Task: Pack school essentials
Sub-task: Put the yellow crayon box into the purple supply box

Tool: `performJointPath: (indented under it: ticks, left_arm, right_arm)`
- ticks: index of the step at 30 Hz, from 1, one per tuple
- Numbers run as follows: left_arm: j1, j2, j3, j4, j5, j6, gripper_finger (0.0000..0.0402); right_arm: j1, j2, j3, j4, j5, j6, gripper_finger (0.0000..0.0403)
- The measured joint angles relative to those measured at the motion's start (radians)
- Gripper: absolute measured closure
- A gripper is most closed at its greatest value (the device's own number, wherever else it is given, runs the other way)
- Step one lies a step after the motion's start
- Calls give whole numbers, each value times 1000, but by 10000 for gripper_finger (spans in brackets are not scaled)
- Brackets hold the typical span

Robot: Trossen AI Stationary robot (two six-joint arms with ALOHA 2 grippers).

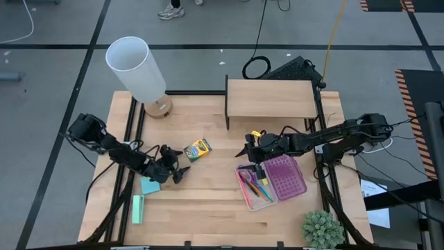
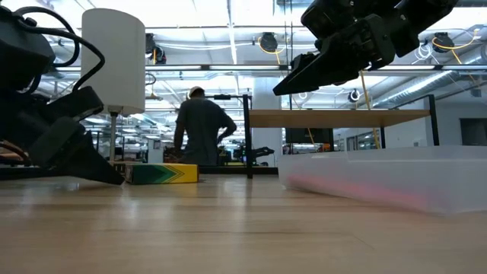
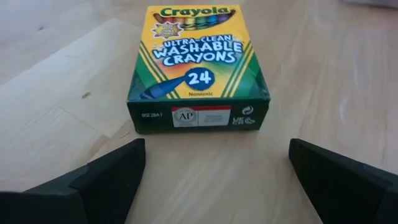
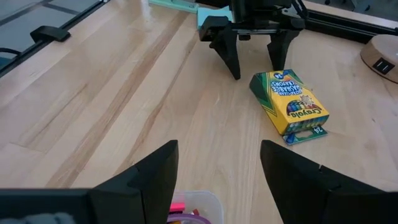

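We look down on a pale wooden desk (image 1: pixel 208 208) with a raised wooden shelf (image 1: pixel 270 98) at its far edge. A white lamp (image 1: pixel 135 66) stands at the far left corner, and a small green plant (image 1: pixel 322 229) sits at the near right corner.

A clear tray (image 1: pixel 255 201) lies right of centre with a purple perforated lid lying open beside it and coloured pens and pencils (image 1: pixel 253 186) lying inside the tray.

The left pincer (image 1: pixel 182 169) sits low over the desk, left of centre, its fingers spread wide, empty, and pointed at the yellow crayon box (image 3: pixel 198 68). That box lies flat on the bare wood just beyond the fingertips, close to them but not touching, near the middle of the desk.

The right pincer (image 4: pixel 217 171) hangs above the tray's far left corner, about half open and holding nothing.

A light-blue square note pad (image 1: pixel 150 186) lies on the desk beside the left arm, partly under it, and a pale green strip (image 1: pixel 137 208) lies nearer the front edge.

In the low view we see a person (image 2: pixel 202 129) standing in the room behind the desk.
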Motion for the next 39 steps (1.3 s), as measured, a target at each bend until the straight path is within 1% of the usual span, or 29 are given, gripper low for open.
performJointPath:
  ticks: [4, 10, 14, 18, 26, 30, 34, 37, 39]
  left_arm:
    - [1, 6, 0, 17, -4, -14, 1]
    - [6, 8, -3, 60, 0, 20, 1]
    - [8, 8, -1, 54, -1, -12, 1]
    - [8, 8, 0, 50, -4, 8, 1]
    - [8, 8, 1, 49, -9, 2, 1]
    - [8, 9, 12, 45, -15, 32, 1]
    - [8, 10, 25, 39, -21, 47, 1]
    - [8, 10, 27, 40, -23, 51, 1]
    - [8, 10, 28, 40, -26, 50, 2]
  right_arm:
    - [-3, 0, 0, 3, 0, 0, 179]
    - [-7, 0, 0, 3, 2, -1, 179]
    - [-7, 0, 0, 3, 1, -1, 179]
    - [-7, 0, 0, -2, 2, -1, 179]
    - [-7, 0, 0, -1, 2, -3, 179]
    - [-8, 0, 0, 5, 2, -3, 179]
    - [-8, 0, 0, 55, 12, -6, 179]
    - [-1, 18, 0, 153, 77, -4, 179]
    - [6, 42, 0, 212, 83, -3, 179]
